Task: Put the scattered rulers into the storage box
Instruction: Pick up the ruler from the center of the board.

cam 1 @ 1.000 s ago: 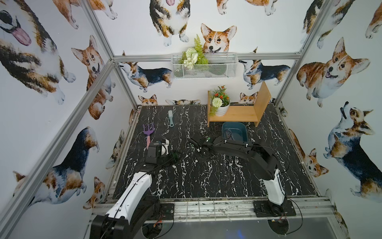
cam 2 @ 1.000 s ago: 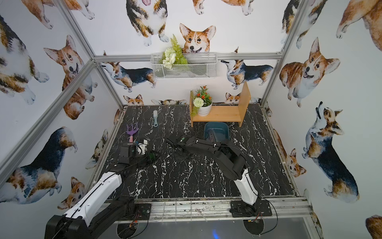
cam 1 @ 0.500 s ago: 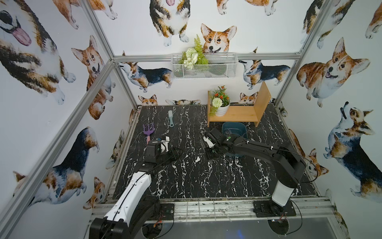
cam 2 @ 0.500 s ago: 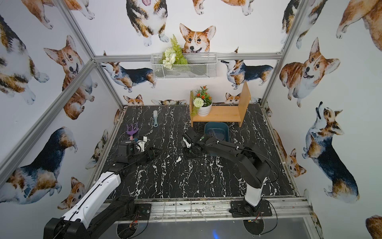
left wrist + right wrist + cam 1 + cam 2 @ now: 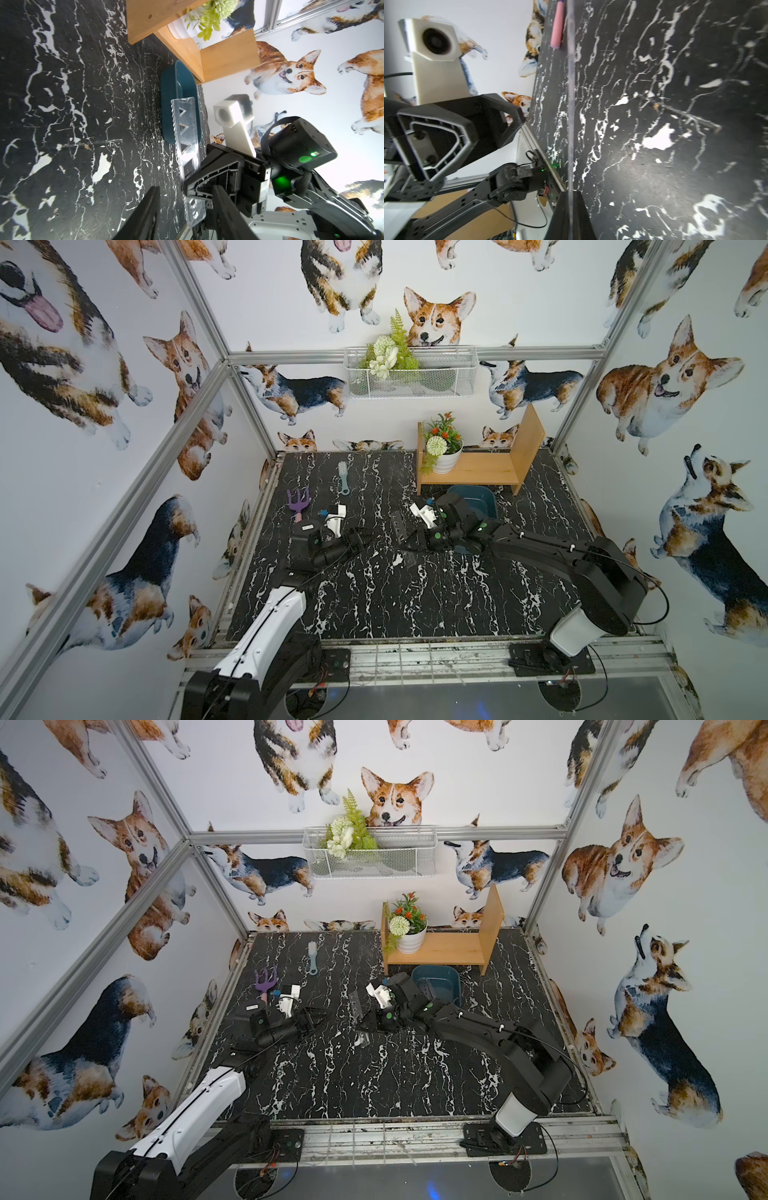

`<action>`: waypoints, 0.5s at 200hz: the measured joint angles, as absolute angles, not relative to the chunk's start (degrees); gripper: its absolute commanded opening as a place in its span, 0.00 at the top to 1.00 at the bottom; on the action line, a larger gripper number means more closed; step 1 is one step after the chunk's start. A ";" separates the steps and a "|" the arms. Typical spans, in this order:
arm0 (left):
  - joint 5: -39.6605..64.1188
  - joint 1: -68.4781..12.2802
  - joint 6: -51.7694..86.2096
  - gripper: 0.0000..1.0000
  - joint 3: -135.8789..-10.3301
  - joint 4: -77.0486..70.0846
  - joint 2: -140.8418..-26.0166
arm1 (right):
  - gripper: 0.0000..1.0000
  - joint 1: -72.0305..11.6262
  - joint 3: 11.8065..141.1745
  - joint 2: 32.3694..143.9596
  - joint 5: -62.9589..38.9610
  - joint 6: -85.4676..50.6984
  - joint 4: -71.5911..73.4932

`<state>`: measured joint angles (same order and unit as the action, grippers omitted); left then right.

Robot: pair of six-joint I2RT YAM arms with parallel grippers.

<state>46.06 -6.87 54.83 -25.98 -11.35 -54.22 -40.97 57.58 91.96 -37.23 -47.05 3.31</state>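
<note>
Ruler (image 5: 185, 135) clamped in right hand (image 5: 570, 196); left hand (image 5: 362, 538) empty.

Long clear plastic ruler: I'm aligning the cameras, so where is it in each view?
Top view: long clear plastic ruler mid-table, in right gripper.
Top view: mid-table too.
Left wrist: before dark teal plastic tub.
Right wrist: edge-on strip.
Shared landmark: black marble tabletop, in all four.

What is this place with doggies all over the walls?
Probably a robot practice booth, not a real room: a left arm and right arm mounted at a marble-look table, a metal frame holding corgi-print walls, and props like a small shelf.
</note>
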 measured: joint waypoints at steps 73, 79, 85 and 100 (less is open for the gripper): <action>48.40 -7.81 58.98 0.54 -25.74 -17.21 -55.64 | 1.00 -40.86 55.90 91.96 -45.17 -57.04 18.33; 48.40 -7.90 59.05 0.54 -25.74 -17.52 -55.66 | 1.00 -40.86 55.75 91.96 -45.47 -57.78 19.22; 48.45 -8.01 59.18 0.54 -25.74 -17.96 -55.72 | 1.00 -40.86 55.59 91.96 -45.76 -58.41 19.99; 48.47 -8.32 60.07 0.54 -25.76 -18.63 -55.79 | 1.00 -40.88 55.46 92.01 -46.59 -59.79 21.34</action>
